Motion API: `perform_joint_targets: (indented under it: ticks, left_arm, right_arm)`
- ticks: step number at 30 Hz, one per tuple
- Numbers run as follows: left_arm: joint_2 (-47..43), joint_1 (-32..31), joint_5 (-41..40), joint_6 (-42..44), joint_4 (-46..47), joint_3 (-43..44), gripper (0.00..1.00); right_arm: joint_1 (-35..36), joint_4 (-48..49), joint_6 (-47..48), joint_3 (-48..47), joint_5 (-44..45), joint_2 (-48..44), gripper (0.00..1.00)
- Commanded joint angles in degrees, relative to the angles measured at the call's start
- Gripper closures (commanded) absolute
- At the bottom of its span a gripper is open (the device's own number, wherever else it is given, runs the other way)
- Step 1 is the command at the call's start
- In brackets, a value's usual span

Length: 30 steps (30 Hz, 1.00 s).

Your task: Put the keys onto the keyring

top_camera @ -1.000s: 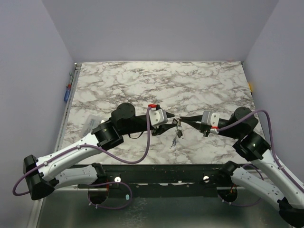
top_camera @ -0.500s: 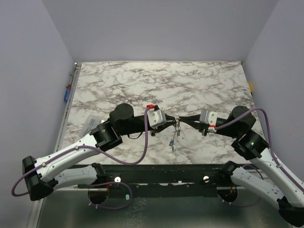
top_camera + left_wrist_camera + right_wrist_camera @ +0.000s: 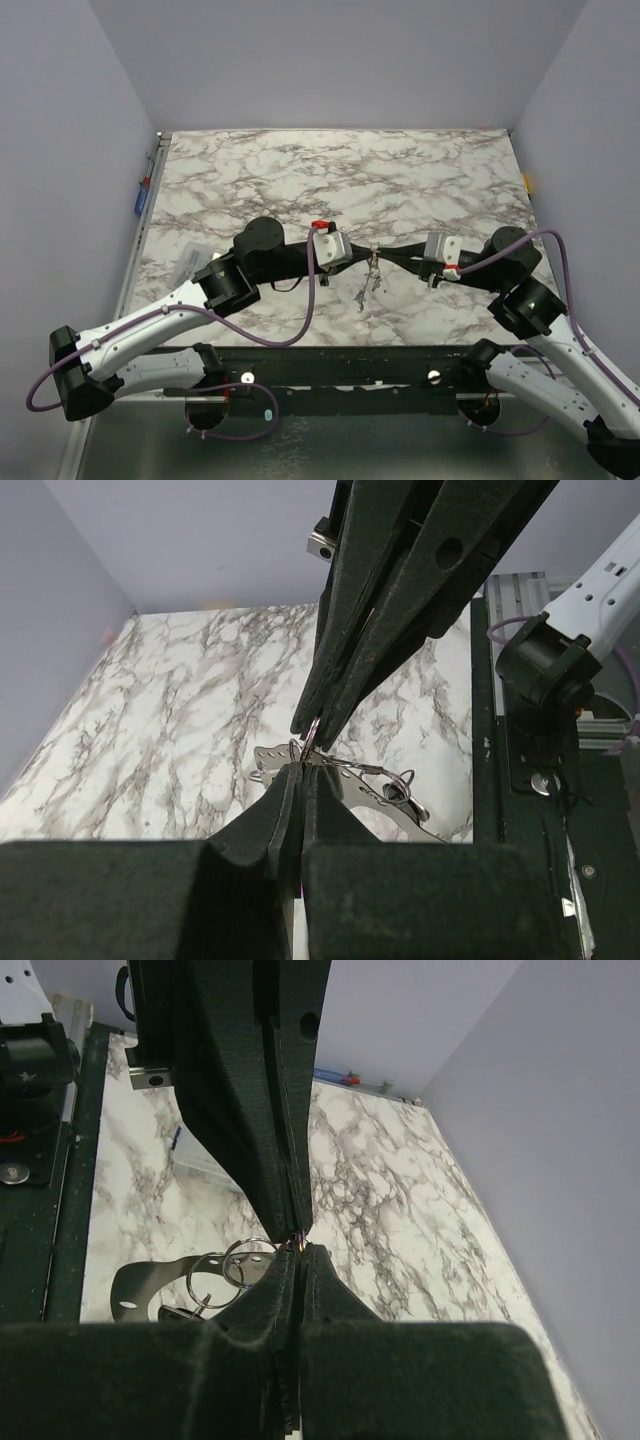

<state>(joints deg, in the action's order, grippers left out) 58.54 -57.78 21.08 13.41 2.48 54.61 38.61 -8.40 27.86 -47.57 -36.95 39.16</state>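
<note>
Over the middle of the marble table (image 3: 300, 170), my left gripper (image 3: 365, 250) and right gripper (image 3: 381, 250) meet tip to tip. Both are shut on the keyring (image 3: 311, 730), a thin wire loop pinched between them. The keys (image 3: 368, 287) dangle below the tips, above the table. In the left wrist view my left gripper (image 3: 300, 768) is shut at the loop's lower edge, and a flat silvery key (image 3: 400, 805) with small rings hangs behind it. In the right wrist view my right gripper (image 3: 298, 1252) is shut, with rings (image 3: 247, 1260) and a key (image 3: 150, 1282) to its left.
A clear plastic piece (image 3: 188, 262) lies near the table's left edge, by the left arm's elbow. Small blue and red items (image 3: 143, 195) sit on the left rim and a yellow one (image 3: 527, 182) on the right rim. A dark rail (image 3: 330, 365) runs along the near edge.
My left gripper has closed onto the loop at the right gripper's tips. The hanging keys have swung a little to the left. Both arms stay nearly where they were.
</note>
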Motion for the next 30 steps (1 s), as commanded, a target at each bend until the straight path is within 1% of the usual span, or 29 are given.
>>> perform_joint_targets:
  ticks: [1,9,17,25,30]
  left_arm:
    - [0.78,-0.28,1.41,0.14,0.62,1.14,1.0]
    - [-0.38,-0.39,1.56,0.14,0.75,2.29,1.0]
    - [-0.85,-0.34,1.63,0.29,1.17,2.37,1.0]
    - [-0.87,-0.42,1.25,0.23,1.91,1.61,1.0]
    - [-2.1,-0.43,-0.15,0.92,1.56,0.57,1.0]
  right_arm:
    - [0.03,7.62,-3.11,1.21,-2.34,-1.55,1.0]
    - [0.04,22.48,-9.17,6.92,0.98,-4.55,0.99]
    - [0.01,33.64,-14.95,9.19,2.43,-4.55,0.99]
    - [0.02,38.59,-18.54,9.84,2.09,-3.82,0.99]
    - [-0.02,37.93,-19.03,10.16,2.92,-4.68,0.99]
